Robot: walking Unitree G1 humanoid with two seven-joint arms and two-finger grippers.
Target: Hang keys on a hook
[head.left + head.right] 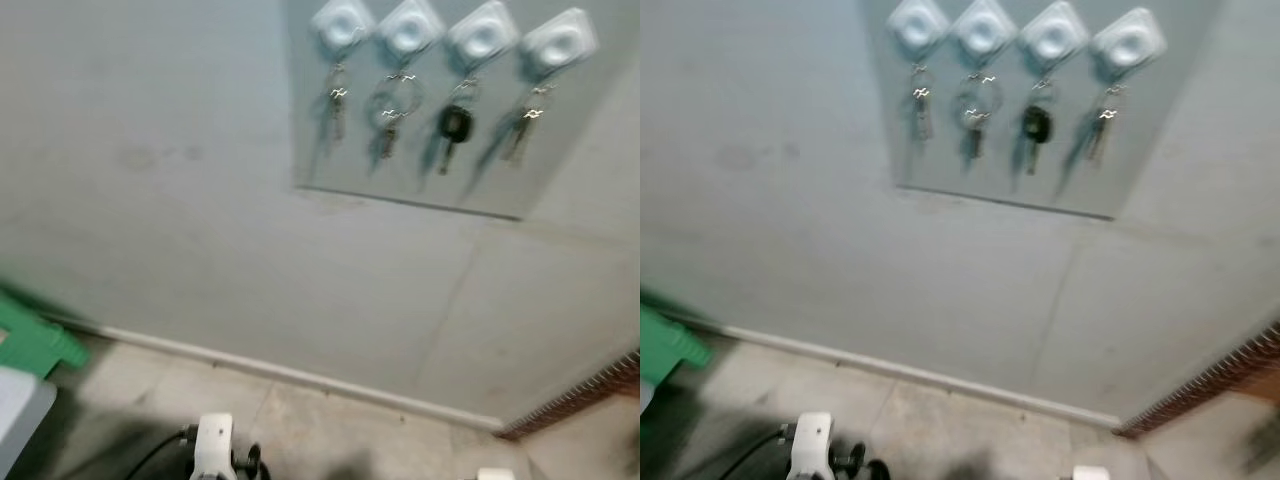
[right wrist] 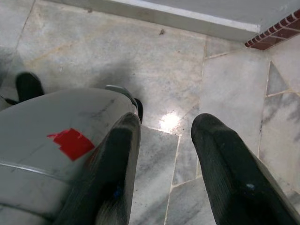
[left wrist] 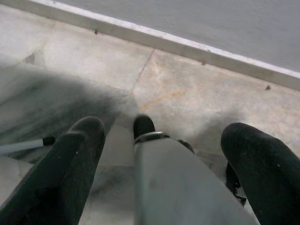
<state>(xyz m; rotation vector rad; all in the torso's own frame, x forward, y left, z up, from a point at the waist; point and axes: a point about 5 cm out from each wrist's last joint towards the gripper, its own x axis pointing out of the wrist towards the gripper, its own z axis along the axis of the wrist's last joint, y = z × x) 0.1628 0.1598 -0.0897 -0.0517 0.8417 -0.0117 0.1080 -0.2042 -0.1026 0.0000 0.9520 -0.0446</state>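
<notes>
Four white square hooks hang in a row on a grey wall panel point(image 1: 420, 185) high on the wall ahead. Each hook holds keys: a silver bunch point(image 1: 337, 105) on the leftmost hook point(image 1: 343, 24), a ringed bunch point(image 1: 390, 112), a black-headed key point(image 1: 455, 125), and another silver bunch point(image 1: 522, 125) on the rightmost hook point(image 1: 558, 42). Both arms hang low over the floor. My left gripper point(image 3: 164, 129) is open with nothing in it. My right gripper point(image 2: 167, 122) is open too, also with nothing held.
A white skirting board point(image 1: 280, 372) runs along the foot of the grey wall. A green object point(image 1: 35, 340) and a pale one point(image 1: 18, 410) stand at the left. A red brick strip point(image 1: 590, 395) lies at the right. Marble floor tiles point(image 2: 154, 61) lie below, with my own leg point(image 3: 178, 183) over them.
</notes>
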